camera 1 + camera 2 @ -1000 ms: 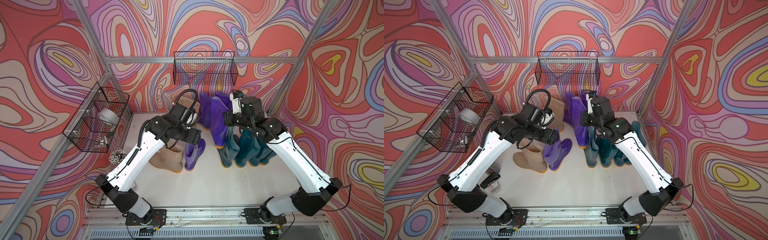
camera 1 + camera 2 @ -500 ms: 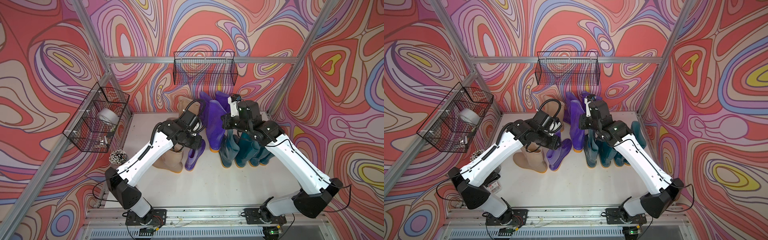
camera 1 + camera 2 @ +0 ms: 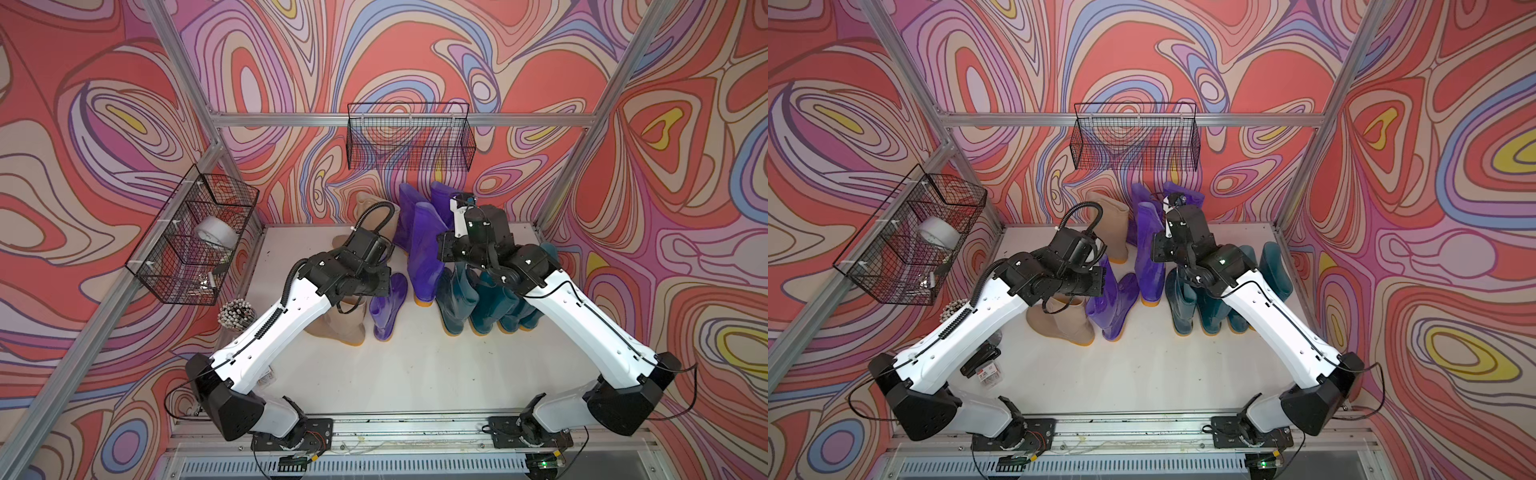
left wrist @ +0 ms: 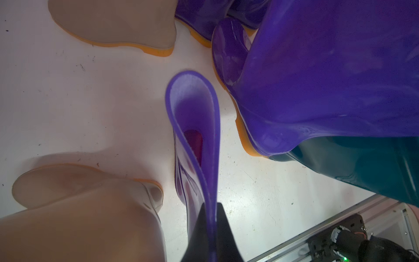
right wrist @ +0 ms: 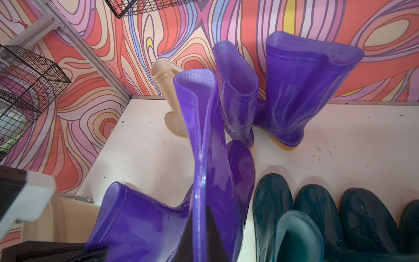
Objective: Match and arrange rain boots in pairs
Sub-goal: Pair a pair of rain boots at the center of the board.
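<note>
Both arms have white shells, black joints, thin black cables.

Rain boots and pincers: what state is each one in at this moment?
Left pincer: shut on rim of front purple boot.
Right pincer: shut on rim of middle purple boot.
Rear purple boots: upright, free.
Teal boots: upright, side by side.
Front beige boot: upright, free.
Rear beige boot: upright, free.
</note>
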